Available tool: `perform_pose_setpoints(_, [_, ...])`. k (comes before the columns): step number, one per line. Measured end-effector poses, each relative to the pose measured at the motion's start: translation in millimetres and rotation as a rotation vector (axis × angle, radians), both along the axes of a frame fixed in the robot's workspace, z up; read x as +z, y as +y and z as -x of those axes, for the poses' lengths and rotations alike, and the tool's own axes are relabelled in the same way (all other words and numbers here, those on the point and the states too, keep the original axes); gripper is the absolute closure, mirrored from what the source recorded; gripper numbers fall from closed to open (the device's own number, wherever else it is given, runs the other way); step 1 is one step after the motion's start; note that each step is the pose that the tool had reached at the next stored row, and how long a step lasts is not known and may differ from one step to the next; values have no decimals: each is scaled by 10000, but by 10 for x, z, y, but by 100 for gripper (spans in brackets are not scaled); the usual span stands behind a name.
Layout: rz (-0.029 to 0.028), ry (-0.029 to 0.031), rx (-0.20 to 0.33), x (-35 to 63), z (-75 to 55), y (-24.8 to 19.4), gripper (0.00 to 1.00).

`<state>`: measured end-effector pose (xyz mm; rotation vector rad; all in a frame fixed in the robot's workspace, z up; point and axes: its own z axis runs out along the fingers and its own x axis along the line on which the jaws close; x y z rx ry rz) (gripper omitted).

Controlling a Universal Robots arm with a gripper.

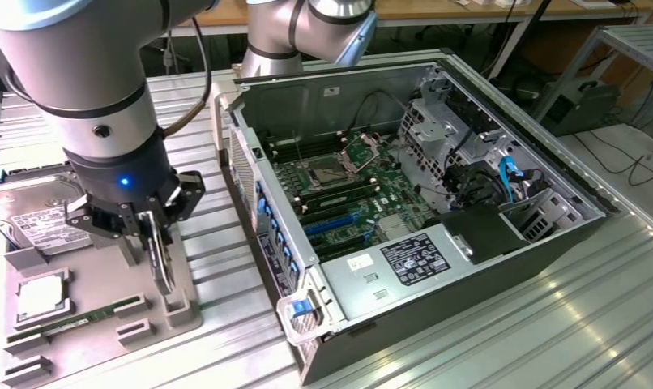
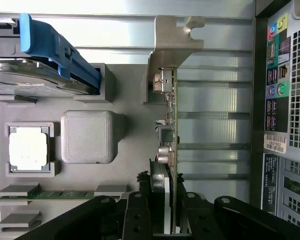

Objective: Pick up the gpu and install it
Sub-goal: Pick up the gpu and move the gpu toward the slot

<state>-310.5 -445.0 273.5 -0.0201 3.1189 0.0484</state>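
Across most of the slatted metal bench [image 1: 543,324] lies an open computer case [image 1: 338,77] on its side, reaching toward the bench edge at the exterior view's right, with its motherboard and power supply exposed. Toward the bench edge at the exterior view's left, the Universal Robots arm [image 1: 89,73] points down over a grey parts tray [image 1: 100,284] just beside the case. A silver hard drive [image 1: 29,219] with a white label sits at the tray's far end.

The gripper [image 1: 142,223] holds the gpu [image 1: 157,251] on edge, over the side of the tray nearest the case. In the wrist view the fingers [image 2: 140,215] are clamped on the card's two faces, and the card runs away from the gripper [image 2: 162,210]. The silver bracket of the gpu [image 2: 171,115] is at its far end. Whether the card's lower edge touches the tray, I cannot tell.

A CPU [image 1: 44,296] lies in a square pocket of the tray, and a slim green RAM stick [image 1: 73,322] rests in clips beside it.
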Motion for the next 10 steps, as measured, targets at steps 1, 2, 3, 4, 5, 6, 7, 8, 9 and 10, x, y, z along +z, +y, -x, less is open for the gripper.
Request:
perform_pose_setpoints(1, [0,-1,0,12,0,0,72])
perform_pose_setpoints(2, [0,0,0,22,0,0,72])
perform_pose_setpoints(3, [0,0,0,33,0,0,72])
perform_pose_setpoints(4, [0,-1,0,43,0,0,72])
perform_pose_setpoints(5, [0,0,0,54,0,0,72])
perform_pose_setpoints(6, [0,0,0,66,0,0,72])
perform_pose_setpoints(7, [0,0,0,81,0,0,72])
perform_pose_setpoints(8, [1,0,0,103,0,0,72])
perform_pose_setpoints(9, [0,0,0,118,0,0,72])
perform_pose_setpoints(10, [0,-1,0,130,0,0,72])
